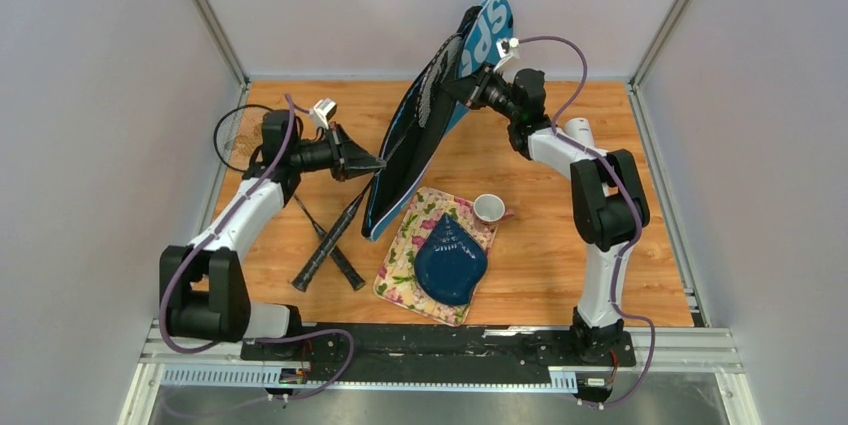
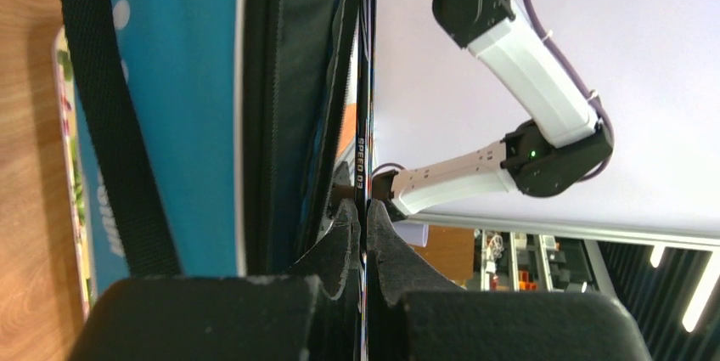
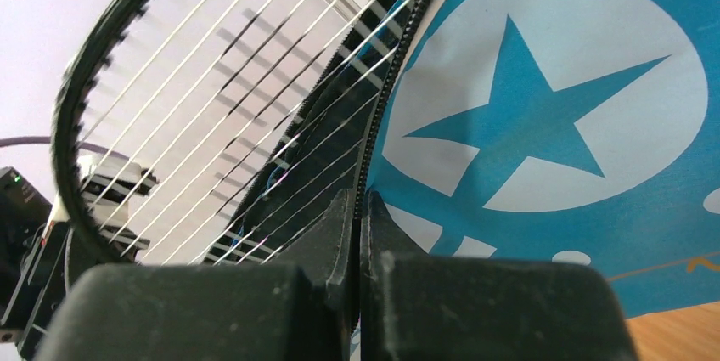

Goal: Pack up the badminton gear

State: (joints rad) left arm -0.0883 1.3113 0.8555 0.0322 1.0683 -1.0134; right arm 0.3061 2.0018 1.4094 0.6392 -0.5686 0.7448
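**Overhead view.** The long blue racket bag (image 1: 486,33) with white lettering stands tilted on edge over the middle of the wooden table (image 1: 560,245). Its long axis runs from near-left and low to far-right and high. The right gripper (image 1: 468,85) meets the bag near its raised far end. The left gripper (image 1: 378,163) sits at the bag's left side, toward the lower end. A black thin-shafted racket (image 1: 318,263) has its grip low at the near left, and its shaft rises along the bag's axis. A second black racket (image 1: 350,275) lies on the table crossing that grip, with its head at the far left. Just right of the bag's low end are a floral cloth (image 1: 400,270), a dark blue plate (image 1: 450,260) on it, and a small white cup (image 1: 489,208).

**Left wrist view** (not resolvable from above). The fingers are pressed together on the racket's thin shaft, beside the bag's open black edge.

**Right wrist view.** The fingers pinch the bag's black zipper edge. The white-strung racket head (image 3: 212,98) lies just left of it.
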